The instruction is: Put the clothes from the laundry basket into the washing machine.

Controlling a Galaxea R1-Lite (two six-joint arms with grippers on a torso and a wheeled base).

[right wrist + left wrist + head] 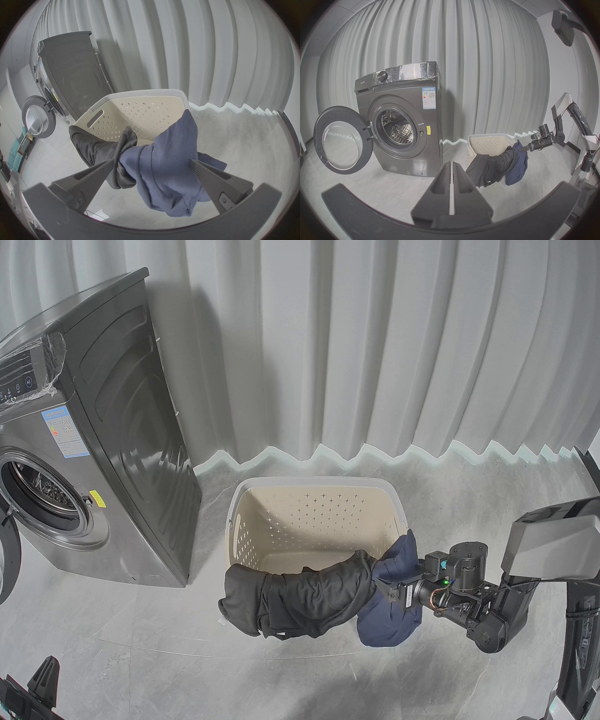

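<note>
A cream laundry basket stands on the floor to the right of the grey washing machine, whose round door hangs open beside the drum. My right gripper is at the basket's front right corner, open around a bundle of two clothes: a navy garment and a dark grey garment. The grey one drapes leftward along the basket's front rim. In the right wrist view the bundle fills the space between both fingers. My left gripper is shut on nothing, low and well left of the basket.
A white pleated curtain runs behind the basket and the machine. Bare grey floor lies between the basket and the machine's front. The open door swings out to the machine's left side.
</note>
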